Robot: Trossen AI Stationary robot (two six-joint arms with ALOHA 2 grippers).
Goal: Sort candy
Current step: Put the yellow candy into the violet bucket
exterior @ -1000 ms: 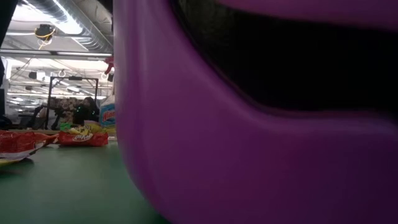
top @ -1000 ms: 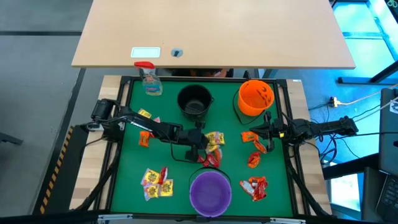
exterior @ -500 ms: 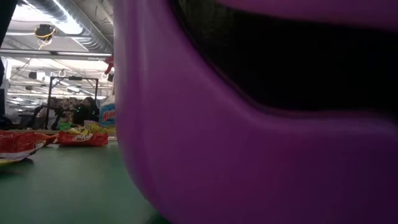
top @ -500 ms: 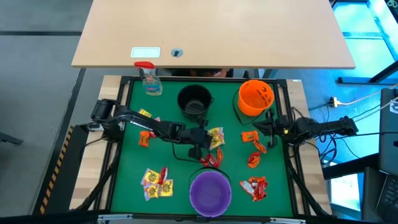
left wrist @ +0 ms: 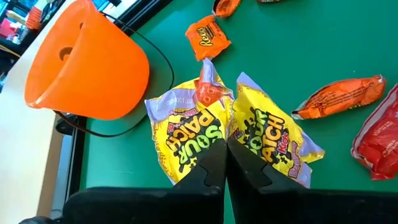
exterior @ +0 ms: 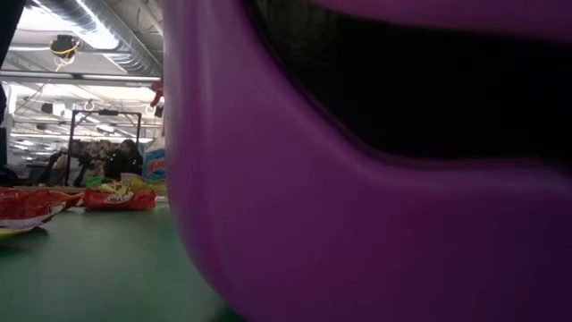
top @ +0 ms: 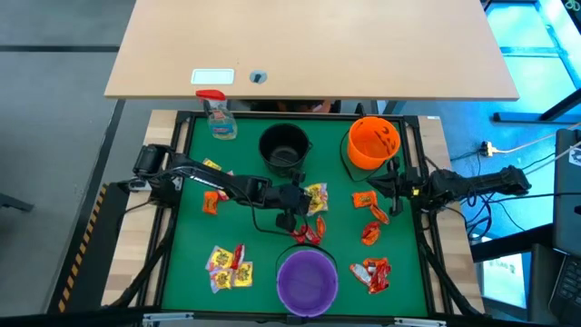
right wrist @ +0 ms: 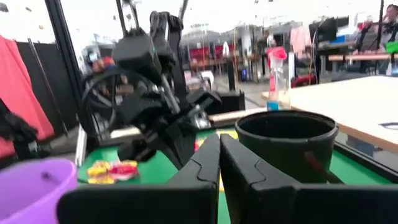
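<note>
The left arm's hand (top: 292,214) is positioned over the middle of the green-surfaced counter (top: 259,245), with its fingers (left wrist: 211,167) pressed together and candy held between them; in the left wrist view two yellow crinkly candy packets with red print (left wrist: 227,134) are seen pinched in the fingertips above the counter. The right arm's hand (top: 392,195) is located at the right side of the counter, close to the orange plastic bucket (top: 373,142), likewise closed but empty. Candy is found scattered over the counter: a yellow and red cluster (top: 228,265) at the near left, red packets (top: 373,273) at the near right, orange packets (top: 370,218) right of centre, and a red packet (top: 306,233) between the left hand and the purple plastic bowl (top: 307,281). A black round bucket (top: 284,148) stands at the far centre. A clear spray bottle with a red trigger (top: 218,113) stands at the far left corner.
</note>
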